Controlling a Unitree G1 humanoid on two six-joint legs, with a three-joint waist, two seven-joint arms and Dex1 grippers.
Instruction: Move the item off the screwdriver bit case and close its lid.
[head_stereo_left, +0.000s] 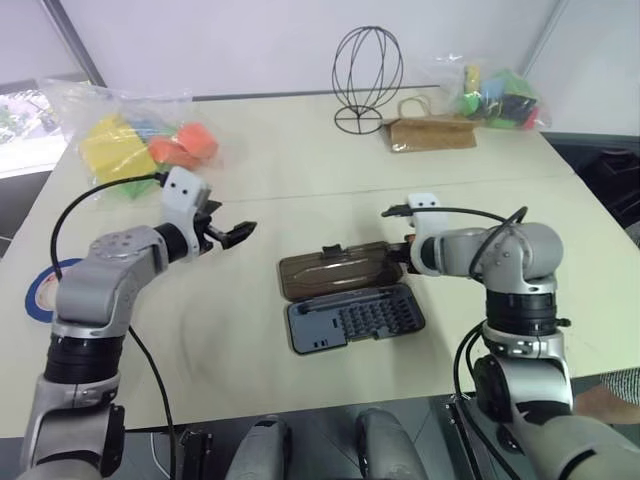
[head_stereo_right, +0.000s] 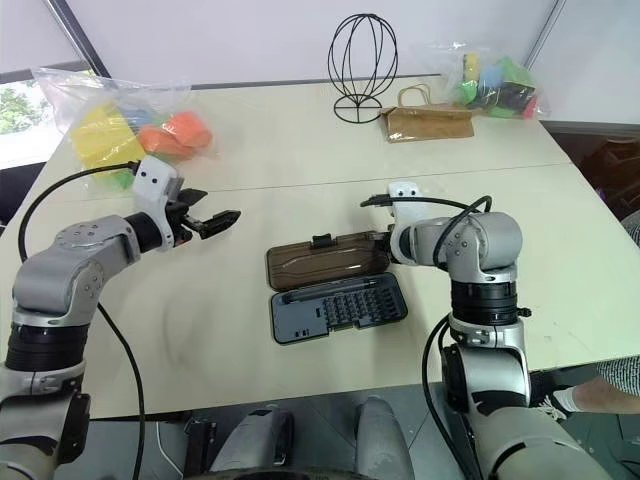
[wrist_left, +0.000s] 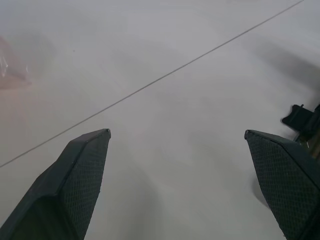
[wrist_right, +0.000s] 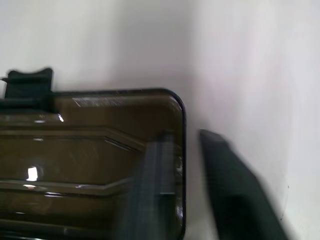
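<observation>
The screwdriver bit case (head_stereo_left: 355, 318) lies open at the table's middle, with rows of bits showing in its dark grey base. Its smoky-brown lid (head_stereo_left: 335, 270) lies flat behind the base, the black latch tab (head_stereo_left: 330, 250) on its far edge. The item, a blue tape ring (head_stereo_left: 40, 287), rests at the table's left edge, partly behind my left arm. My right gripper (wrist_right: 184, 135) is at the lid's right end: one finger (wrist_right: 152, 170) is over the lid (wrist_right: 90, 160), the other is beside its edge, with a gap between them. My left gripper (head_stereo_left: 235, 233) hangs open above bare table, left of the case.
A black wire head-shaped stand (head_stereo_left: 366, 75) and a brown paper bag (head_stereo_left: 432, 132) stand at the back. Clear plastic bags of coloured items lie at the back left (head_stereo_left: 140, 140) and back right (head_stereo_left: 495, 95). A seam (wrist_left: 150, 85) crosses the tabletop.
</observation>
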